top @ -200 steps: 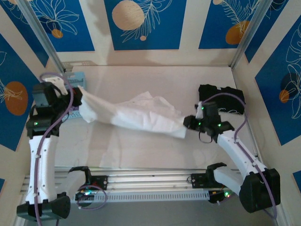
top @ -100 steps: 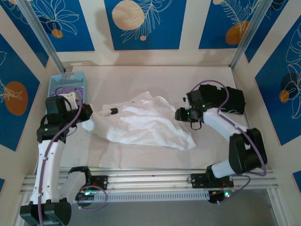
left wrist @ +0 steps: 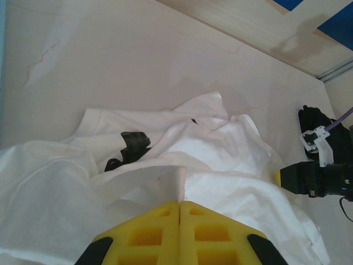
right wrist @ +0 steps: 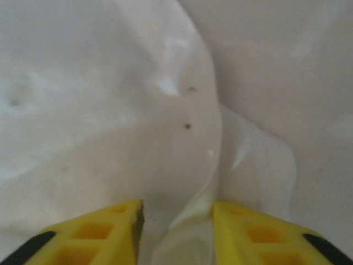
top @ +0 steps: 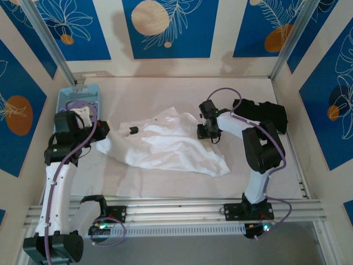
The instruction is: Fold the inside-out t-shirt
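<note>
- The shirt lies crumpled in a white heap on the middle of the desk. It is strung out from left to right between my two arms. Its small dark print shows on the left half, close to my left wrist.
- My left end effector is closed. The yellow fingers meet with no gap, and a fold of the shirt comes out from between their tips, so I have the shirt's left end pinched.
- My right end effector points down onto the far right edge of the shirt. Its fingers stand apart with a ridge of white cloth running up between them. The gap is wider than the ridge, and I cannot tell whether either finger touches the cloth.
- Seen from above, the near right corner of the shirt spreads flat toward the front of the desk, well away from both end effectors.
- A pale blue basket sits at the far left corner of the desk, just behind my left arm.
- A black garment lies at the far right, behind my right arm and apart from the shirt.
- The desk is pale, with a metal rail along its near edge where my arm bases are bolted.
- The walls around it are cream with blue panels that carry white leaf outlines and orange discs.
</note>
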You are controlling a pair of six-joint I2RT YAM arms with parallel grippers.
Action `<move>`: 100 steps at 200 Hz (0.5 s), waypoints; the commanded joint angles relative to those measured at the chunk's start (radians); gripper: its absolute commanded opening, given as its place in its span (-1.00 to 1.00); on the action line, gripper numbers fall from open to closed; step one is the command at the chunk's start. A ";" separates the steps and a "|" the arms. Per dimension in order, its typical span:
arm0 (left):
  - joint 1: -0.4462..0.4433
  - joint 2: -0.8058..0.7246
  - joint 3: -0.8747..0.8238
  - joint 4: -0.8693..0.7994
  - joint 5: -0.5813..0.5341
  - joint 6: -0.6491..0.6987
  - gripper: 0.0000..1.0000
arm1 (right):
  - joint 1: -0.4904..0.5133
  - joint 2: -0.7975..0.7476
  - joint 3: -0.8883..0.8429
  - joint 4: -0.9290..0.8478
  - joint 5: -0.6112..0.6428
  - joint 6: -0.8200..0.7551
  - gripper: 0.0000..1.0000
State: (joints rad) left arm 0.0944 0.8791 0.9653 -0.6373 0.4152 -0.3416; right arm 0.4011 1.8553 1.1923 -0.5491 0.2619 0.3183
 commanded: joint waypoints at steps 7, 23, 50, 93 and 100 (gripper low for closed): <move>0.008 0.000 -0.010 0.022 0.018 0.004 -1.00 | 0.001 -0.001 0.020 -0.052 0.073 -0.004 -0.59; 0.009 0.002 -0.002 0.025 0.009 0.000 -1.00 | -0.005 -0.052 0.014 -0.041 0.077 -0.016 -0.83; 0.010 0.011 0.023 0.044 -0.018 -0.032 -1.00 | -0.053 -0.204 -0.001 -0.018 -0.017 -0.039 -1.00; 0.010 0.090 0.162 0.108 -0.052 -0.120 -1.00 | -0.305 -0.487 0.015 0.092 -0.542 -0.043 -1.00; 0.014 0.105 0.201 0.116 -0.063 -0.126 -1.00 | -0.350 -0.518 0.027 0.121 -0.621 -0.032 -1.00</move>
State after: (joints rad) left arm 0.0948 0.9535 1.0355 -0.6037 0.3882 -0.4133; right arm 0.1734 1.4521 1.1896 -0.5217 0.0051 0.2825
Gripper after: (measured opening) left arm 0.044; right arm 0.059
